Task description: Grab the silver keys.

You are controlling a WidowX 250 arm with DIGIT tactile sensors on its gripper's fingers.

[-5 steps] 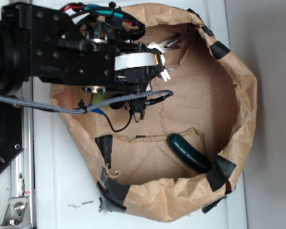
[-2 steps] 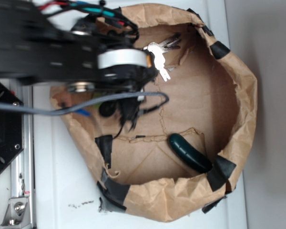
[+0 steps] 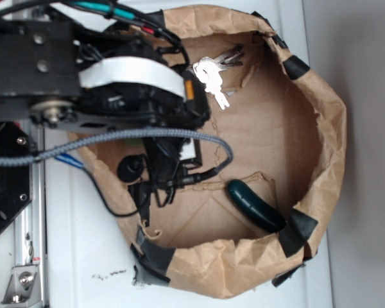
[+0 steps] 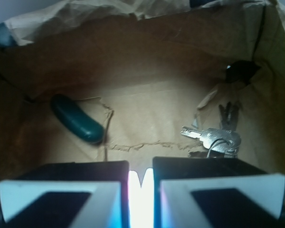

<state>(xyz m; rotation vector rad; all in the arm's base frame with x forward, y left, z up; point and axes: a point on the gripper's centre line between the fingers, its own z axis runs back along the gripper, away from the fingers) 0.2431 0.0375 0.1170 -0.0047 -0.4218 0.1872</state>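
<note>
the silver keys (image 4: 214, 138) lie loose on the brown paper floor of the paper-lined basket (image 3: 327, 128), close to its taped rim and near the wall, with a dark green oblong object (image 4: 77, 118) well apart on the other side. the gripper (image 4: 140, 183) is empty with its jaws drawn nearly together, only a thin bright slit between the pads, and in the wrist view the keys sit off to the right of that slit rather than ahead of it. to do this step well, it likely needs to spread the jaws first, shift until the bunch is centred between them, then descend so the pads straddle the thickest cluster near the wire ring, not a single flat key that could slip out.
</note>
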